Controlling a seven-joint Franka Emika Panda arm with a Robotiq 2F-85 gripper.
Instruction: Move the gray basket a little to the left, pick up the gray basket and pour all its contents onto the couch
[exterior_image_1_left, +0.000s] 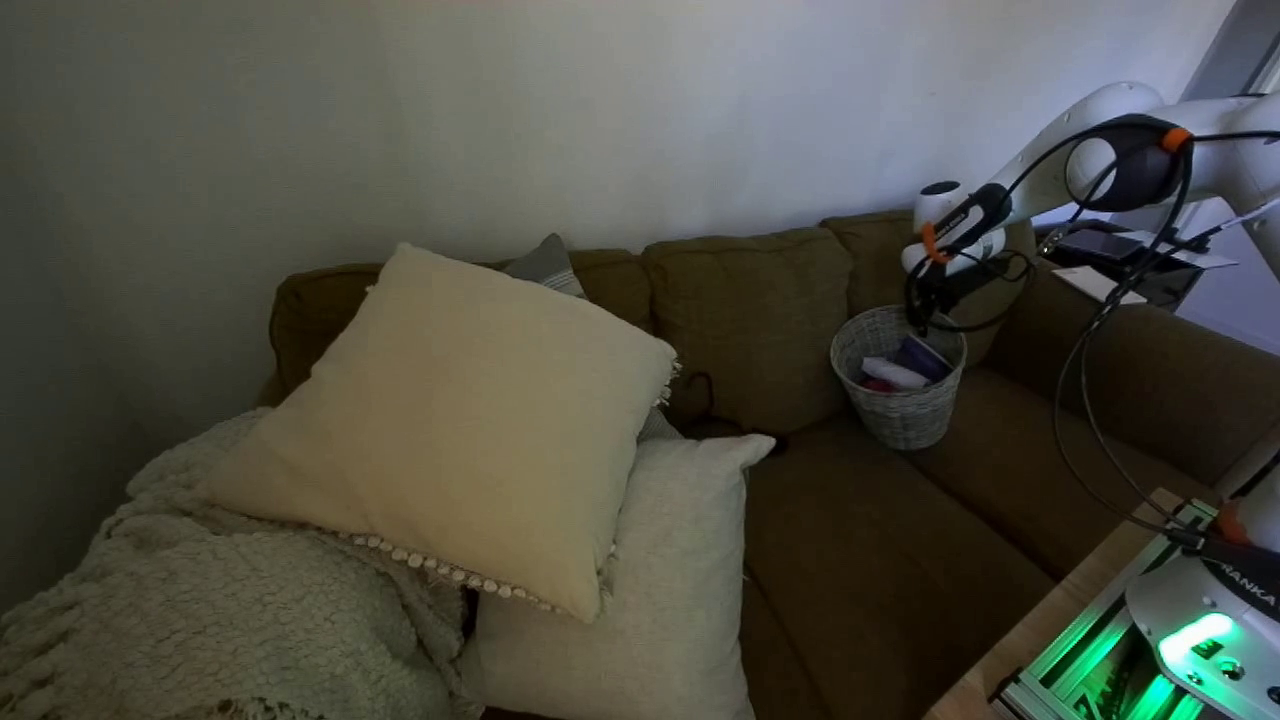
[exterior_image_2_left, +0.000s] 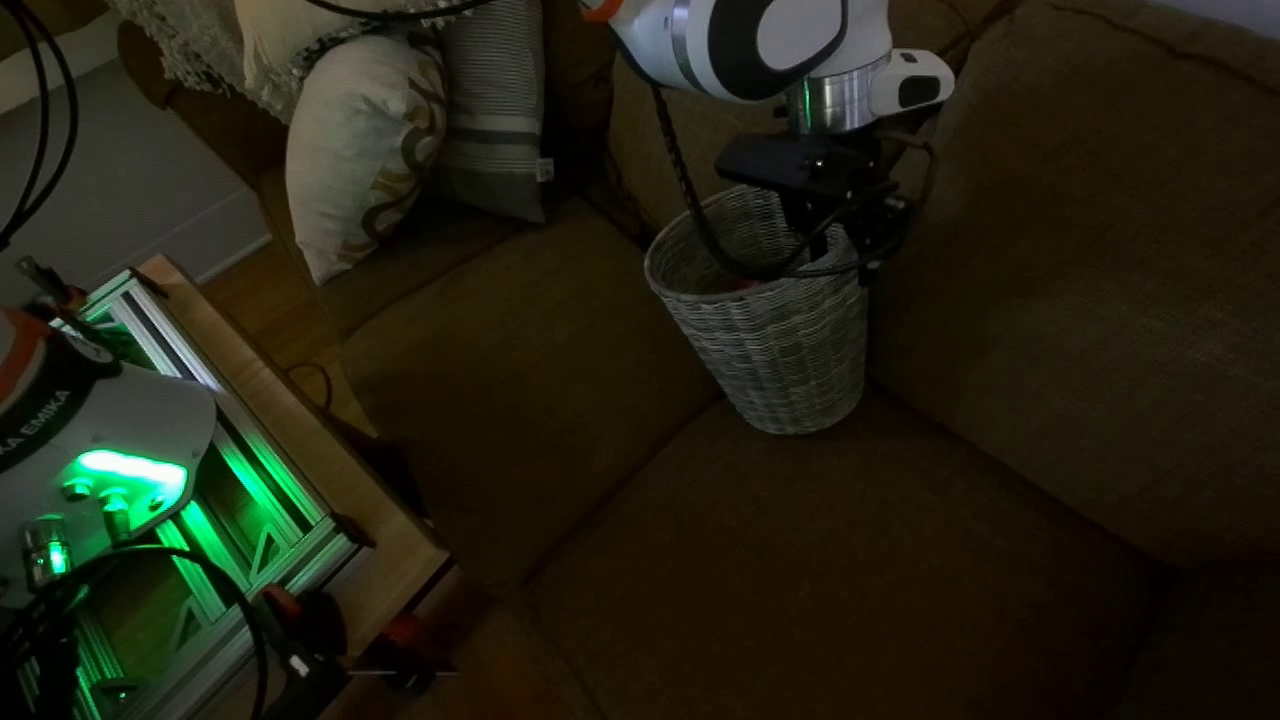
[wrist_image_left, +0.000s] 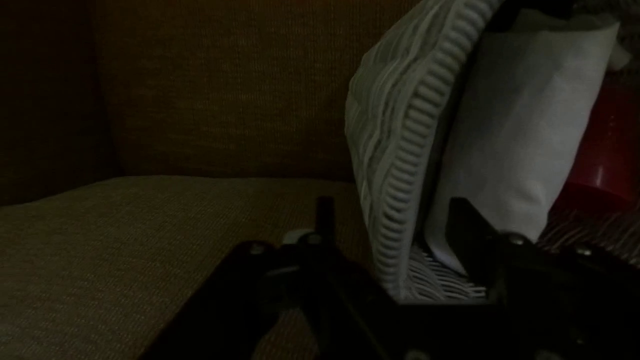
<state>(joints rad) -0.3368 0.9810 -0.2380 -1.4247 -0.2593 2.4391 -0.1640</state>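
As the gripper straddles its rim, the gray basket stands on the couch

Where the woven side passes between them, the fingers stand apart: one outside the basket, one inside. Near the tips, the wrist view shows gaps on both sides of the rim; farther down, the gripper's own dark parts hide it.

Inner finger overlaps the white soft piece in the wrist view; touching or not, cannot tell. Beyond that, a red object, partly hidden. Purple packet just beside the white soft piece, seen in an exterior view. All three inside the basket.

Basket itself: light gray, wider at the top, resting on its base near the seam between two seat cushions, in front of the back cushions. Both exterior views show it there.

Above it, white arm bent down over the couch; a black cable loops across the basket's opening in an exterior view.

Toward the opposite end, well apart from the basket: large cream pillow over a paler pillow, bunched knitted blanket, striped pillow. Robot base, lit green, on a metal frame over a wooden tabletop alongside the seat. Pale room wall behind the couch.
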